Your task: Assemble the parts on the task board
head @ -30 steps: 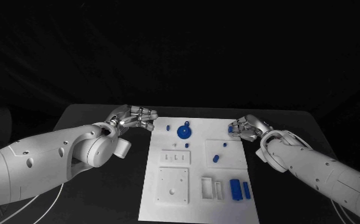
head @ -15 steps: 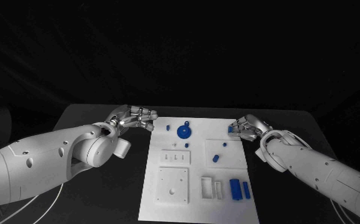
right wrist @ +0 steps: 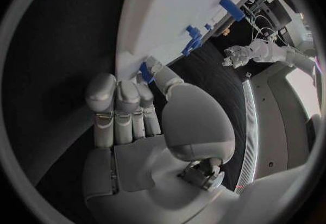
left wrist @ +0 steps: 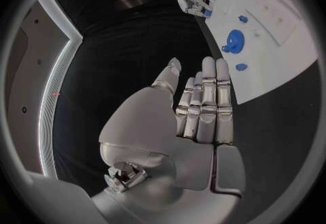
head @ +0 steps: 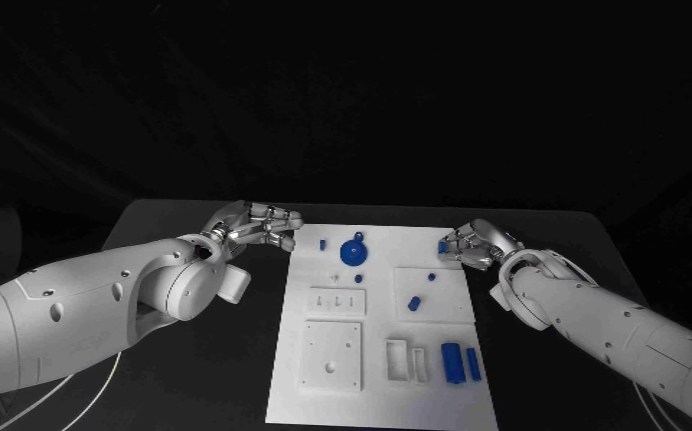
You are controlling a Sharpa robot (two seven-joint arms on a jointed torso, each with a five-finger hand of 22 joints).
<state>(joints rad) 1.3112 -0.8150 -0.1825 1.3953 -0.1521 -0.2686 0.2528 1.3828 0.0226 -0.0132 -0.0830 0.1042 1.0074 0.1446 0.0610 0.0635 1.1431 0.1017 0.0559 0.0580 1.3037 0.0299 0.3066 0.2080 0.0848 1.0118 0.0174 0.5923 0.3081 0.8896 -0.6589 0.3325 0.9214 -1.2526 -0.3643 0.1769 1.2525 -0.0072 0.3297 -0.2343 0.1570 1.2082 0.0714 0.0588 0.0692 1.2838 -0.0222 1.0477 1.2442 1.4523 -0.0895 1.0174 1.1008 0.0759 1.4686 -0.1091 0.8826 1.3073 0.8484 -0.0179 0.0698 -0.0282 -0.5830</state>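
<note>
Task board [head: 378, 381] runs lengthwise away from the robot (right hand [head: 469, 244] seemingly touching a part).

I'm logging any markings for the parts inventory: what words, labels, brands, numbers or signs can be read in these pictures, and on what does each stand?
None can be read.
The task board shows only raised white blocks and blue parts, no print.
The left hand and right hand carry no legible marking.
A tiny red mark on the dark wall in the left wrist view is too small to read.
</note>
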